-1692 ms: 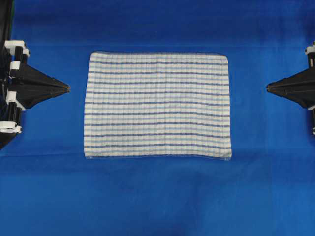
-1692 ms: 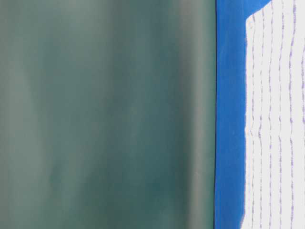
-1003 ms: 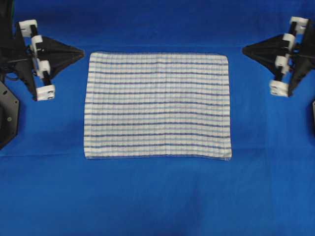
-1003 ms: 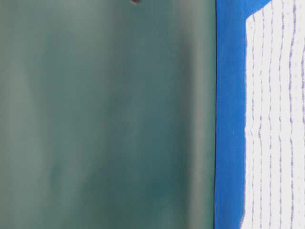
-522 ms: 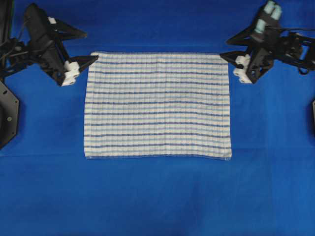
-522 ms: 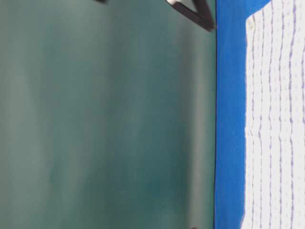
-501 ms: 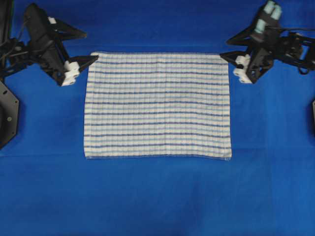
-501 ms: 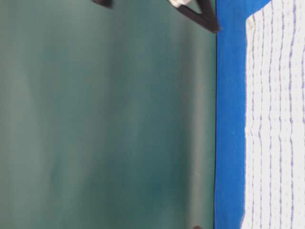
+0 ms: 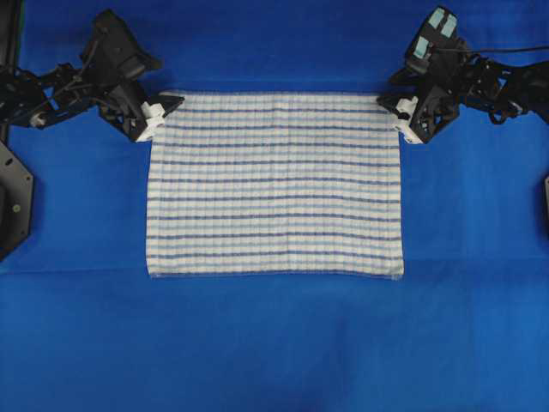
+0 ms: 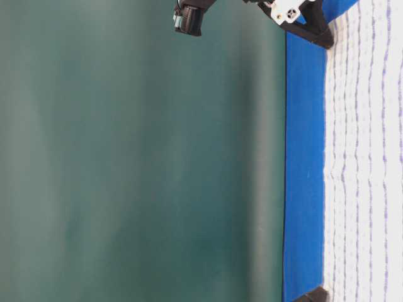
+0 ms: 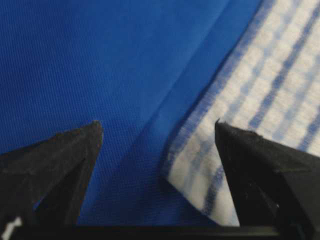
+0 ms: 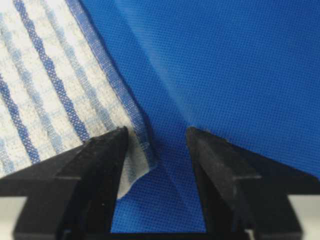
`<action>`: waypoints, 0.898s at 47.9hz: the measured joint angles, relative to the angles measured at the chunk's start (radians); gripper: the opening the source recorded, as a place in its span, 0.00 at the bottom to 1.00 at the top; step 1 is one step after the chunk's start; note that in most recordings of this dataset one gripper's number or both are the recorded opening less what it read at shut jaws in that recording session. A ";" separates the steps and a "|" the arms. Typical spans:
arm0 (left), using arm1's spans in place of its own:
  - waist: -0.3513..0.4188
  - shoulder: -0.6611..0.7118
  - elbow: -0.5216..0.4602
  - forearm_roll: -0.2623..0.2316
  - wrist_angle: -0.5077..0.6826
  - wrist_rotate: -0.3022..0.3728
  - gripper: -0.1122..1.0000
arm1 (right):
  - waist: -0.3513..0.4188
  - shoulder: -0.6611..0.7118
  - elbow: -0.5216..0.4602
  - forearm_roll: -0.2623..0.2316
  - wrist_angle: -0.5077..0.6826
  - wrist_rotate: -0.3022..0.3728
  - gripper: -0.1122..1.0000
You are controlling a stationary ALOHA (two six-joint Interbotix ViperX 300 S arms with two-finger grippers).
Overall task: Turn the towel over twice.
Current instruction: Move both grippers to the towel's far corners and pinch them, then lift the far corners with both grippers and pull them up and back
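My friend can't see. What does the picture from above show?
A striped towel lies flat on a blue table cover. The left gripper and right gripper, both open, sit at its two far corners, one at each.

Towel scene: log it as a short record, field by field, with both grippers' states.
towel: flat on the blue cover, striped side up, not yet lifted
cover: blue table cloth under the towel
left gripper: open, at the towel's far left corner; corner lies between its fingers in the wrist view
right gripper: open, at the far right corner; corner edge between its fingers
grip: neither closed on the towel yet
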 measured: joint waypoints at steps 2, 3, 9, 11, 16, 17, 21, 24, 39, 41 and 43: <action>0.005 0.006 -0.003 -0.002 0.011 -0.003 0.70 | 0.000 0.003 -0.002 0.000 -0.003 -0.002 0.53; 0.006 0.008 -0.006 0.000 0.017 0.000 0.65 | 0.000 0.003 -0.002 0.000 -0.005 0.000 0.49; 0.006 0.011 -0.012 0.002 0.049 0.006 0.31 | 0.000 0.005 -0.002 -0.002 -0.005 -0.005 0.19; 0.005 0.012 -0.014 0.002 0.055 0.014 0.22 | 0.000 0.005 -0.002 -0.003 -0.005 -0.006 0.14; 0.002 0.011 -0.014 0.002 0.060 0.043 0.12 | 0.000 0.005 -0.002 -0.003 -0.003 -0.005 0.15; 0.000 0.011 -0.014 0.002 0.060 0.044 0.12 | 0.000 0.005 -0.002 -0.003 -0.003 -0.005 0.15; 0.000 0.011 -0.015 0.002 0.063 0.049 0.12 | 0.000 0.005 -0.002 -0.003 -0.003 0.000 0.15; -0.002 0.008 -0.018 0.002 0.064 0.054 0.12 | 0.000 0.005 -0.002 -0.003 -0.003 0.003 0.15; 0.009 -0.114 -0.046 0.002 0.129 0.060 0.12 | -0.032 -0.063 -0.008 -0.003 0.012 0.003 0.15; 0.015 -0.137 -0.054 0.002 0.141 0.058 0.12 | -0.048 -0.080 -0.012 -0.002 0.023 0.002 0.15; 0.021 -0.161 -0.063 0.002 0.156 0.060 0.12 | -0.061 -0.095 -0.017 -0.003 0.035 0.000 0.15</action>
